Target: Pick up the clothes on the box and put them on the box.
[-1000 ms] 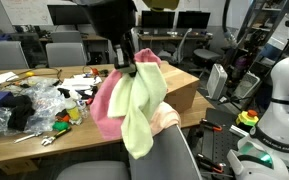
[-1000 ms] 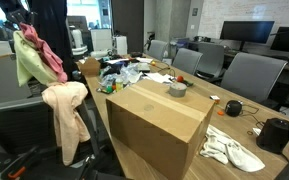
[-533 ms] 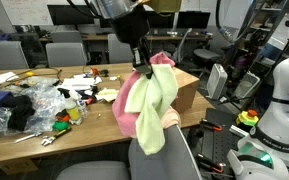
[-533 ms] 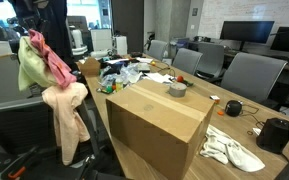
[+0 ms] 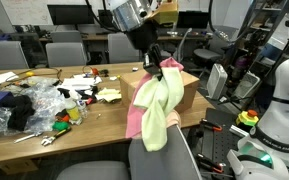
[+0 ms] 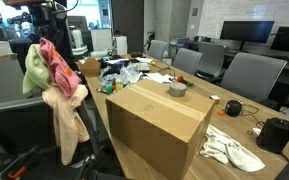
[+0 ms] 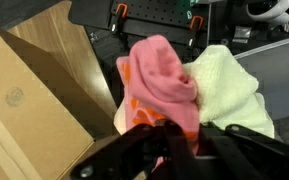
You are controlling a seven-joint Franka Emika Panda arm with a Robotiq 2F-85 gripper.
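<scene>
My gripper (image 5: 156,66) is shut on a bundle of clothes: a pink cloth (image 5: 140,112) and a pale yellow-green cloth (image 5: 162,108) hanging from it in the air. In an exterior view the bundle (image 6: 46,68) hangs beside the big cardboard box (image 6: 156,125), above a peach cloth (image 6: 64,100) draped on a chair. In the wrist view the pink cloth (image 7: 162,88) and the pale green cloth (image 7: 227,88) fill the jaws (image 7: 180,140), with the box (image 7: 24,110) at the left. The box also shows behind the clothes (image 5: 188,92).
A wooden table (image 5: 44,135) holds plastic bags and clutter (image 5: 34,108). A tape roll (image 6: 178,89) lies on the box top. White cloths (image 6: 232,148) lie on the table by a black object (image 6: 275,135). Office chairs stand around (image 6: 248,76). A chair back (image 5: 169,160) is below the clothes.
My gripper has carried the clothes sideways toward the cardboard box, and a little lower; the bundle swings along with it.
</scene>
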